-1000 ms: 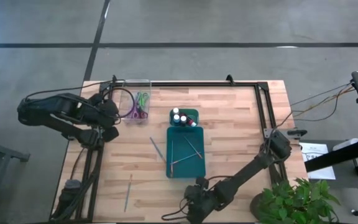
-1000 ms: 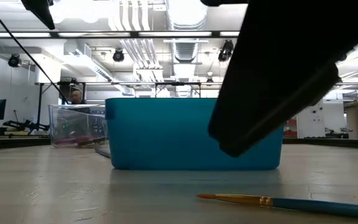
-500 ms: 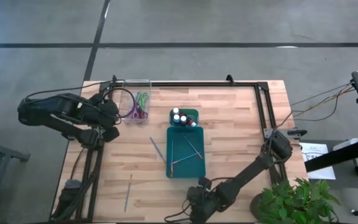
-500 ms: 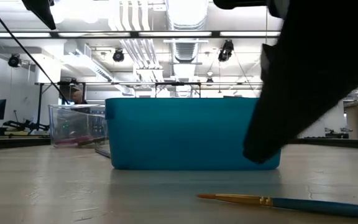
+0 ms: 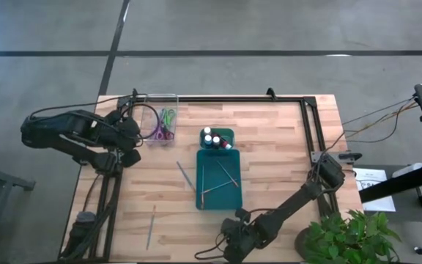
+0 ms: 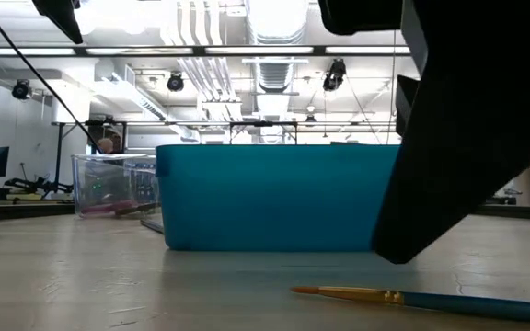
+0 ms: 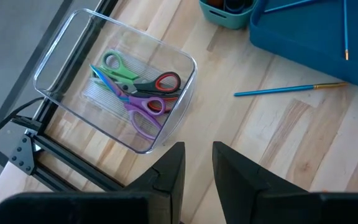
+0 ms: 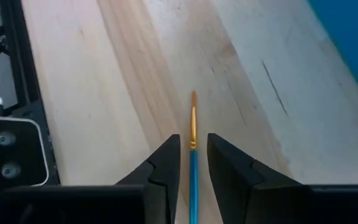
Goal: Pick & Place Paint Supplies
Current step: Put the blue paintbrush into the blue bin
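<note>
1. The right claw is low at the bench's near edge, just in front of the teal tray. Its fingers straddle a blue brush lying flat on the wood; whether they already pinch it I cannot tell.
2. In the low view that brush lies on the bench in front of the tray, its tip pointing away from the dark arm that fills the picture's right side.
3. The left claw hangs over the bench's far left part, beside a clear box. Its fingers stand a little apart with nothing between them.
4. The box sits close to the bench's far left corner, next to the black frame rail. Inside lie scissors with green, purple and red handles.
5. Paint bottles stand in a small teal cup at the tray's far end. Thin brushes lie inside the tray.
6. Another brush lies on bare wood just left of the tray, and one more lies near the bench's near left edge.
7. The widest open wood is to the right of the tray, as far as the rail at the right edge.
</note>
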Controlling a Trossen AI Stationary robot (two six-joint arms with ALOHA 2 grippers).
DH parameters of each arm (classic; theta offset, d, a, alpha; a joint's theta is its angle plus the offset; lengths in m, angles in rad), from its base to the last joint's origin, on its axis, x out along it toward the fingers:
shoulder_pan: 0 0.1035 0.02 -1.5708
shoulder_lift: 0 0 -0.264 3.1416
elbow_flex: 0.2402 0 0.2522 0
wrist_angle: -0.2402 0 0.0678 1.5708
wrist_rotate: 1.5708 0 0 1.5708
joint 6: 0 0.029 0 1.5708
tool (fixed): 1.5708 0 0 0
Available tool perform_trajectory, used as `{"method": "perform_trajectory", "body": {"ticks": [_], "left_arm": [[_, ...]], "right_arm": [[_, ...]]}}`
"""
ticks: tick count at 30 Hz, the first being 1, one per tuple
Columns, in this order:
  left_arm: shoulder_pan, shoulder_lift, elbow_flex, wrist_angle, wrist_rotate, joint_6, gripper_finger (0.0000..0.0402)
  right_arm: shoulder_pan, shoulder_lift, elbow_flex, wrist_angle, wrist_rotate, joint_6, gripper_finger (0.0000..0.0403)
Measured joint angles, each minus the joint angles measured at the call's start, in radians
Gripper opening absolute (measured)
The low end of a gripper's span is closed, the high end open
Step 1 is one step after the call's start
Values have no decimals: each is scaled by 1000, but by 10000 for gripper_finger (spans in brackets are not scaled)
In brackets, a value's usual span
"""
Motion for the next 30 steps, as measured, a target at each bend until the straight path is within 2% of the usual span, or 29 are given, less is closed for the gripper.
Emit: {"method": "perform_trajectory", "body": {"ticks": [19,24,30], "left_arm": [[0,0,0,-7,0,4,88],[0,0,0,-7,0,4,88],[0,0,0,-8,0,8,88]], "right_arm": [[7,18,-18,31,0,21,79],[7,21,-19,32,-44,-1,79],[13,23,-19,30,-47,-11,79]]}}
